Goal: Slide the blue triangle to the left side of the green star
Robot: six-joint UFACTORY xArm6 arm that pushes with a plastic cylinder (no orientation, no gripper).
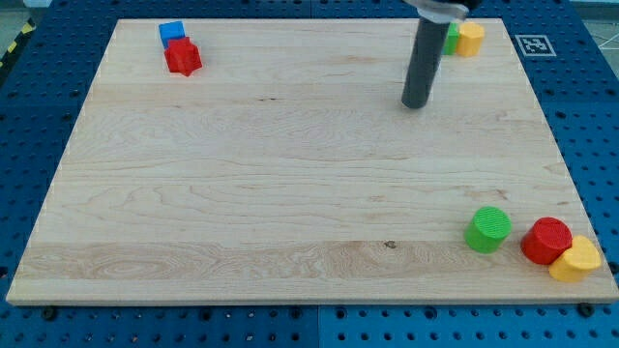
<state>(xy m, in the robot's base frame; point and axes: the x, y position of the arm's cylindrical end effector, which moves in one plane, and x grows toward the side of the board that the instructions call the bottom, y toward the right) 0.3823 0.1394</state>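
Observation:
A blue block lies near the board's top left corner, touching a red star-shaped block just below it. A green block sits at the top right, mostly hidden behind my rod, so its shape cannot be made out. It touches a yellow block on its right. My tip rests on the board below and left of the green block. It is far to the right of the blue block and touches no block.
A green cylinder, a red cylinder and a yellow block sit near the bottom right corner. The wooden board lies on a blue pegboard table with a printed marker at the top right.

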